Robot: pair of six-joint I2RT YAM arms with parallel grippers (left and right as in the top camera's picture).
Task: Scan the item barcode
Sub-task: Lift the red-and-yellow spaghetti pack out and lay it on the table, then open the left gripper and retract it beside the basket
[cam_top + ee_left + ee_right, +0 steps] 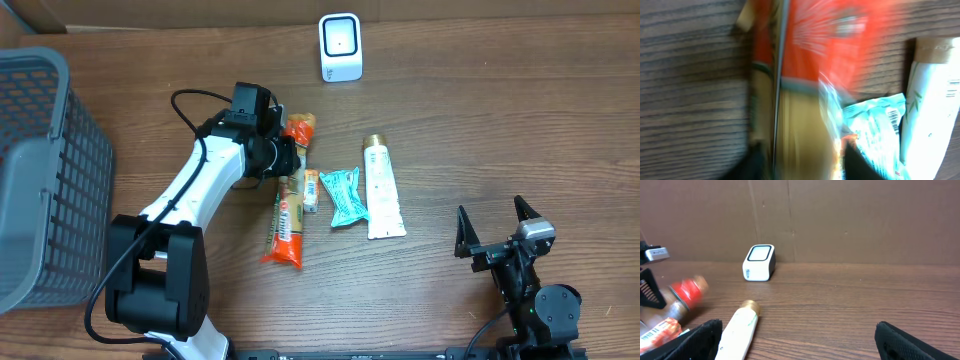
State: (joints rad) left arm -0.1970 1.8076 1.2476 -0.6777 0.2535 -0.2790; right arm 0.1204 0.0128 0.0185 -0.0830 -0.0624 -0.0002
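Down at the front edge of the brown wood-grain table [520,120], on the right side, the right gripper [491,210] sits with its two black fingers spread wide apart. Nothing is between them and it's well apart from all the items.

Front left is the base of the white-and-black left arm [190,190], which reaches up and away toward the middle of the table.

Next comes the row of stuff mid-table. The item for the task, a long orange-and-tan snack packet [288,225], lies lengthwise with its near end pointing at the robot. Just beside it on the right is a small orange-and-white sachet [311,190]. After that comes a crinkly teal pouch [345,197], pressed up against a white tube with a gold cap [381,195].

The left gripper [285,155] is right over the far end of the packet. Its wrist view is super blurry: orange and tan wrapper fills the middle of the frame, with dark finger shapes low on either side. Honestly I can't tell whether the pincer is clamped on the packet or just loose around it.

Off to the left is a big grey mesh plastic basket [40,170].

Farthest back, a small white rounded-square scanner [340,47] stands alone near the brown cardboard wall [840,220], well apart from the packet.
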